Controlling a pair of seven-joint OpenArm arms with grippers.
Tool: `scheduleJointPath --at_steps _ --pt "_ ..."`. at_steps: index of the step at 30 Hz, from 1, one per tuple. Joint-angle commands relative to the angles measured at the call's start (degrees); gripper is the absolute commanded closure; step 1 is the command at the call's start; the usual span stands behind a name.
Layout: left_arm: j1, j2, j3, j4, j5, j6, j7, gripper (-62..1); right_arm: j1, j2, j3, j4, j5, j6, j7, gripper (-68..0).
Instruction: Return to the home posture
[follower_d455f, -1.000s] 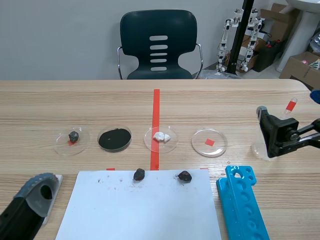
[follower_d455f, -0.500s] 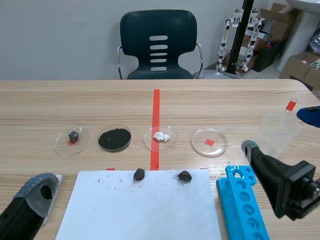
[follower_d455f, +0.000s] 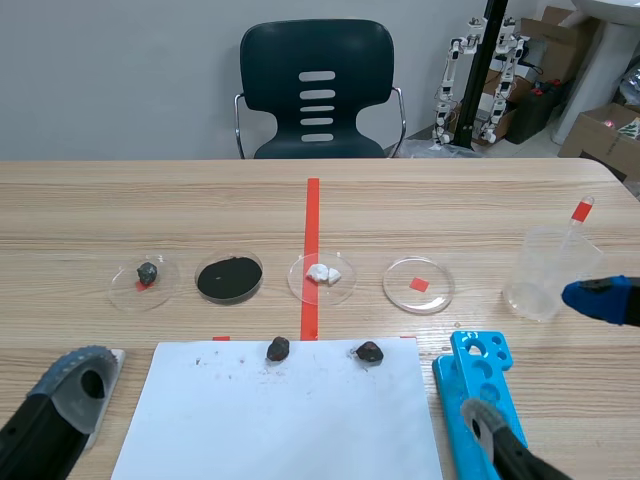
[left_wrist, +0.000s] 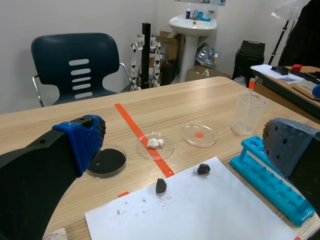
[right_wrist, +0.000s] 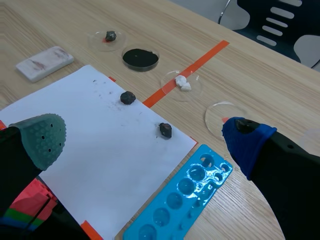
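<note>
The left gripper is held well above the table's near left corner, its fingers standing wide apart and holding nothing; in the scene view only one grey-padded finger is showing, in front of a white block; the right gripper is hanging well above the table at the near right, also spread wide and holding nothing; its grey-padded finger is crossing the near end of the blue rack, while its blue-padded finger is coming in from the right edge just beside the beaker; a pipette with a red end is leaning inside that beaker; the rack is lying flat just right of the paper, near it but whether touching I cannot tell; two dark lumps are resting on the paper's far edge, apart from each other; beyond the paper a row of four is running across the table: the left dish is holding a small dark bit, the black dish is filled with black powder, the white dish is carrying white bits and sitting over the tape, and the clear dish is covering a red square; a dark chair is standing behind the table's far edge.
</note>
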Motion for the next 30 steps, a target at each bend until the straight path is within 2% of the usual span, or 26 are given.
scheduleJointPath --at_steps 1,15,20,30 --pt "0.3 0.3 0.0 1.1 -0.4 -0.2 -0.7 -62.3 -0.7 0.1 0.8 0.2 -0.1 -0.2 2.1 -67.9" --pt "0.3 0.3 0.0 1.1 -0.4 -0.2 -0.8 -62.3 -1.6 0.1 0.6 0.2 -0.6 0.5 3.3 -67.9" --pt "0.3 0.3 0.0 1.1 -0.4 -0.2 -0.8 -62.3 -1.6 0.1 0.6 0.2 -3.4 0.5 3.3 -67.9" --pt "0.3 0.3 0.0 1.1 -0.4 -0.2 -0.8 -62.3 -1.6 0.1 0.6 0.2 -3.5 0.5 3.3 -67.9"
